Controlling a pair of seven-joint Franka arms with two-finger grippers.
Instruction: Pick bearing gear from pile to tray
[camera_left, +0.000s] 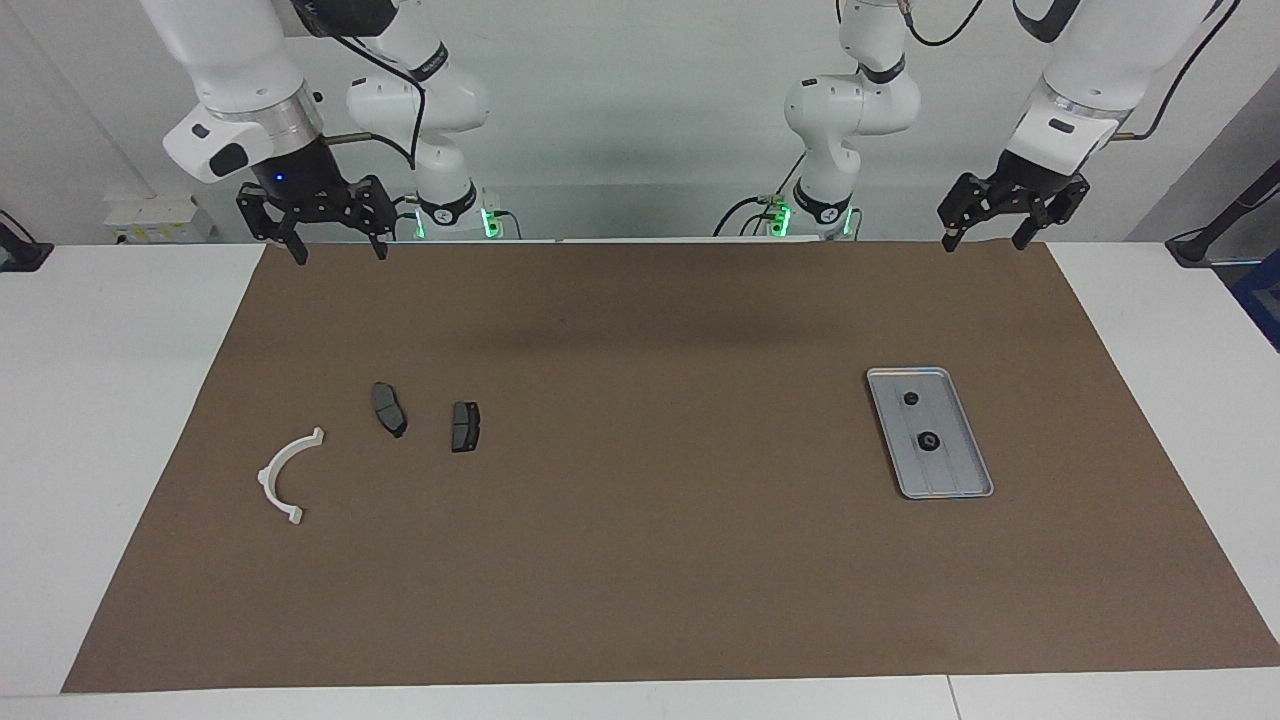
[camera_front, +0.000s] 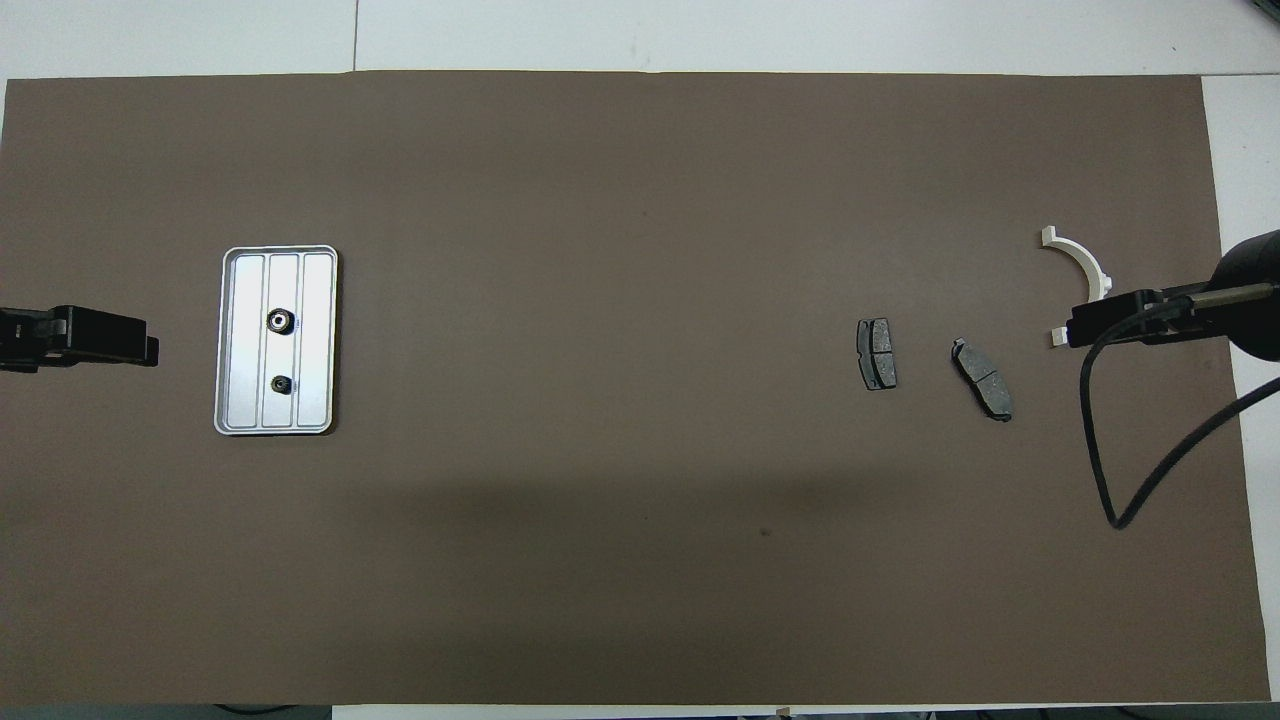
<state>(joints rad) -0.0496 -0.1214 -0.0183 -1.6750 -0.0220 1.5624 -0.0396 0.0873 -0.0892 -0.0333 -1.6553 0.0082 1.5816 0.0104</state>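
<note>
Resting in silver ribbed tray (camera_left: 970, 470), two black round gears (camera_left: 928, 441)

A white table (camera_left: 120, 400) stood against a plain pale grey wall (camera_left: 640, 120). A large brown mat (camera_left: 640, 560) covered most of the tabletop. A white socket box (camera_left: 150, 218) sat at the wall near the table's edge. Lighting was even and soft.

You see both arms raised at the robots' own end of the table, and neither holds anything. Your left gripper (camera_left: 983, 232) points down with a small tilt, its fingers apart. Your right gripper (camera_left: 334, 242) hangs straight down from its wrist, and its two fingers are spread wide too.
</note>
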